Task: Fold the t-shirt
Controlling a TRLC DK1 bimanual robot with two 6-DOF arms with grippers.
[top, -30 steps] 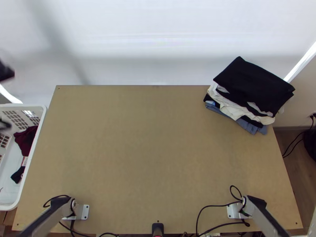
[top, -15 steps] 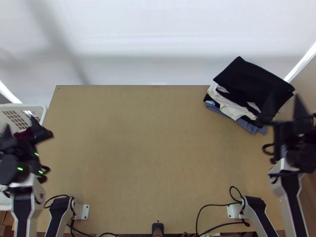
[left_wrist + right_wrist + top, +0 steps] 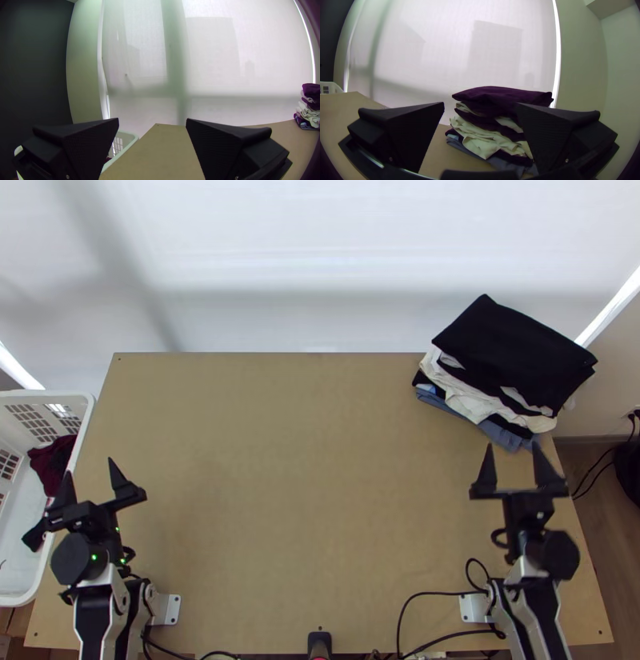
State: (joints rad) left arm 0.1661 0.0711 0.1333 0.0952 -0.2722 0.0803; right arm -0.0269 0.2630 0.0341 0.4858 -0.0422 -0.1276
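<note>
A: noob Q, where's the t-shirt & what's the step rn?

B: tbh can't ID it 100%. Best guess is the crumpled dark maroon cloth (image 3: 52,462) in the white plastic laundry basket (image 3: 48,394), just off the outer side of the left gripper (image 3: 89,466). Could also be in the pile of folded black, cream and blue-grey clothes (image 3: 512,352) just ahead of the right gripper (image 3: 514,445), IDK. IMO the step is prob fetching the maroon one.

A: k, either one holding anything?

B: nope, both have their wide flat black fingers (image 3: 90,143) spread apart, no cloth pinched.

A: tips?

B: yep. Swing the left gripper out over the basket, come down from above so it doesn't clip the wall, pinch a decent bunch of maroon & nothing else. Lift till it clears the rim b4 heading inward over the light wooden bench (image 3: 304,500). Drop it between the two grippers, have the right gripper take a far corner, pull gently & lay it flat b4 any folding. Also keep the right gripper's tips off that pile, looks kinda uneven & a nudge might topple it, FWIW.
</note>
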